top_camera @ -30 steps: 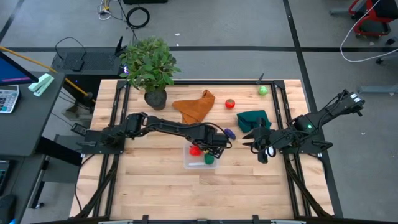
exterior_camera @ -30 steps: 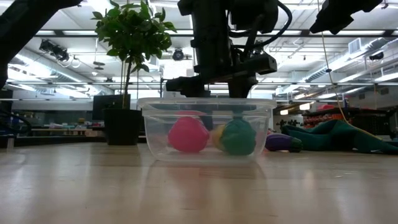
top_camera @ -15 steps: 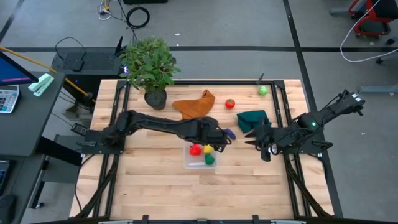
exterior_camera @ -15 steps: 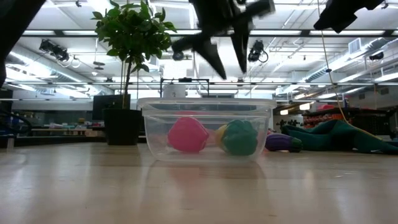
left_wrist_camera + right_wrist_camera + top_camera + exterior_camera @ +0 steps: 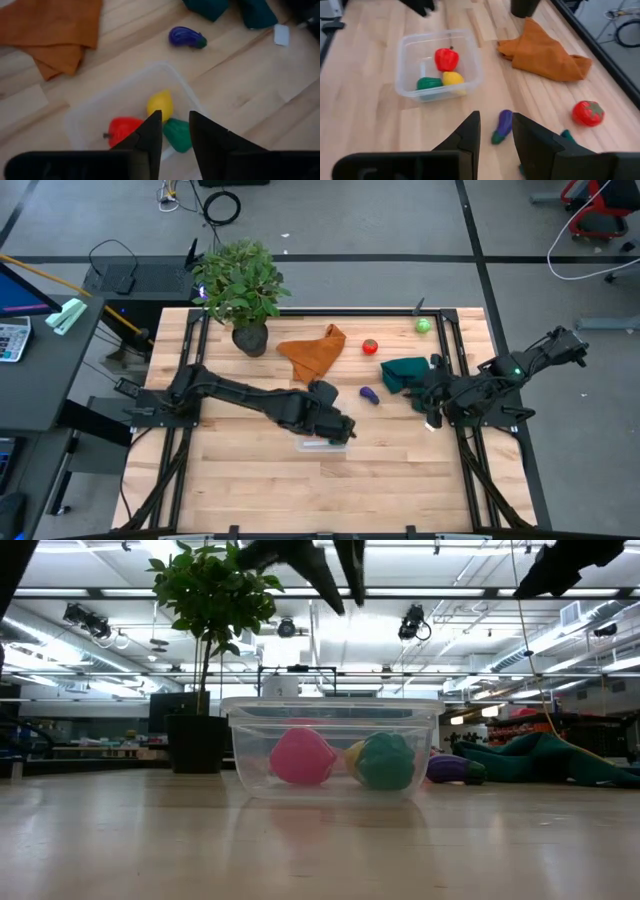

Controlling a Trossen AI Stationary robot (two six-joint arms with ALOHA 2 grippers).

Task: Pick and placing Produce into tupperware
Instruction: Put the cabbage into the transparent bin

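Left tool (image 5: 175,131) above tupperware (image 5: 438,65): red, yellow, green produce (image 5: 443,67) inside.

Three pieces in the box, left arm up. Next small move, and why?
Probably draw the left gripper, empty above the tupperware, back toward its own side: the three pieces already lie in the box.
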